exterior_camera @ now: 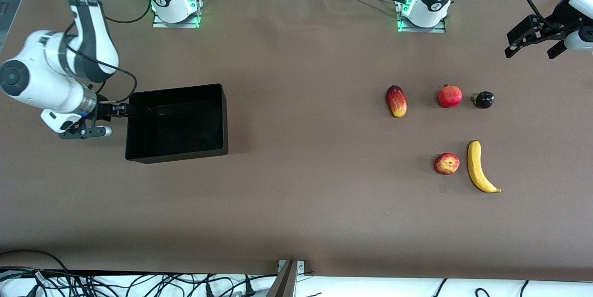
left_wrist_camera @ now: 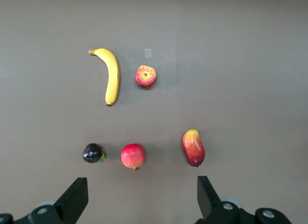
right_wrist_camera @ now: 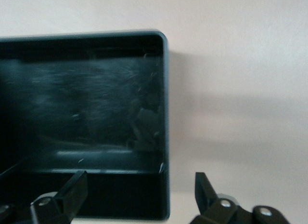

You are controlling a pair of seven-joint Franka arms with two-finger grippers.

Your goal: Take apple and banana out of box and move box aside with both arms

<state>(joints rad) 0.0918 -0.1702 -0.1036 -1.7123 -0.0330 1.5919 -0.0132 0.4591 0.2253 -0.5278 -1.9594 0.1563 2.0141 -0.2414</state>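
One box (exterior_camera: 178,123) is seen near the right arm's edge of the table (exterior_camera: 296,195), with the right hand (exterior_camera: 121,110) spread wide at its wall. One apple (exterior_camera: 446,163), one banana (exterior_camera: 479,167) and three other fruits (exterior_camera: 397,101) lie toward the left arm's edge. The left hand (exterior_camera: 533,44) is held wide open up over that edge.

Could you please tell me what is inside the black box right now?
Nothing shows inside the black box: its bare glossy floor is visible, while the apple and banana lie on the table. The right gripper hides a bit of the wall.
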